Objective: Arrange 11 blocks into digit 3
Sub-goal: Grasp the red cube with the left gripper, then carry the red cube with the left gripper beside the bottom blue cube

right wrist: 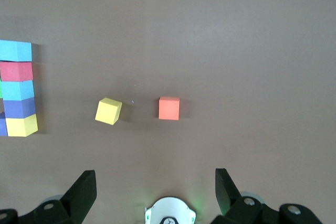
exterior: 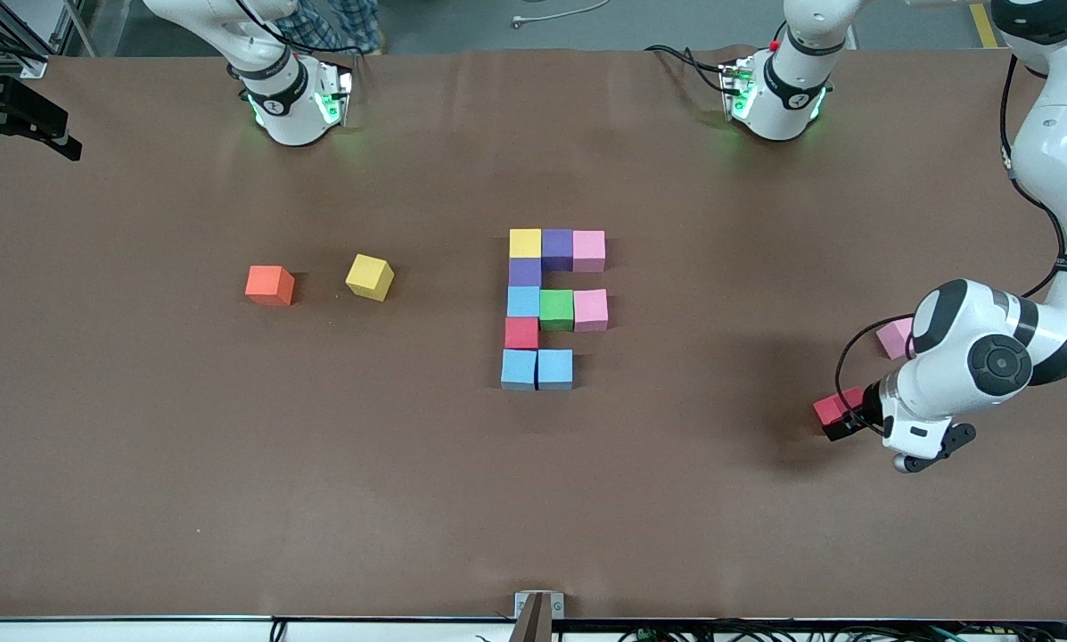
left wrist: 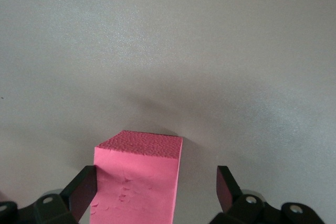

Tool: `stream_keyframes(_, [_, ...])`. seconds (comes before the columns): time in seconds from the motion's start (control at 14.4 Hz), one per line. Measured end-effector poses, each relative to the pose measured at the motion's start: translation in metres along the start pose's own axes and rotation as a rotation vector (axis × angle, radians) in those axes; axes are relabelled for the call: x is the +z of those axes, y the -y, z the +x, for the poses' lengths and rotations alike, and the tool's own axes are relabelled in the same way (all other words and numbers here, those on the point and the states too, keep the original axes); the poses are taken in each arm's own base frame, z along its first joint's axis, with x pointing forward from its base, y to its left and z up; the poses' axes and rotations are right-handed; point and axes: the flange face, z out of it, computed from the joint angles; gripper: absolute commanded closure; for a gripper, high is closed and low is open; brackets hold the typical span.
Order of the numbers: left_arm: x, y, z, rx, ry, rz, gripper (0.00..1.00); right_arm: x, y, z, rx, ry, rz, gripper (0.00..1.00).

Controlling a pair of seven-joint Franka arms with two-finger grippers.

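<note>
Figure incomplete: ten cubes stand in the digit 3 (exterior: 548,308) at table centre, with the last place in the row nearest the front camera unfilled. Left gripper (left wrist: 157,190) is down at the red block (exterior: 833,407) toward the left arm's end, jaws wide, block between them but not clamped. Next move: close, lift, carry to the gap. Right gripper (right wrist: 156,190) waits, jaws wide, holding nothing.

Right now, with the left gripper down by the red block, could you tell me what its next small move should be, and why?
Probably close the left gripper on the red block. Its fingers stand open with the block between them, nearer one finger, nothing gripped yet. The figure lacks its last cube beside the two light blue blocks. The right gripper waits open above the table.
</note>
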Motion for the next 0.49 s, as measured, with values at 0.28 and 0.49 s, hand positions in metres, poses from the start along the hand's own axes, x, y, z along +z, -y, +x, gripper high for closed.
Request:
stream_keyframes(0.28, [-0.0056,-0.0002,0.0019,-0.003,0.008,0.014,0.00,-0.0008,-0.0010,0.0009,-0.034,-0.007,-0.024,0.00])
stream_keyframes(0.49, [-0.0064,0.0000,0.0023,-0.004,0.011,0.020,0.00,0.0003,-0.0018,0.0000,-0.033,0.002,-0.015,0.00])
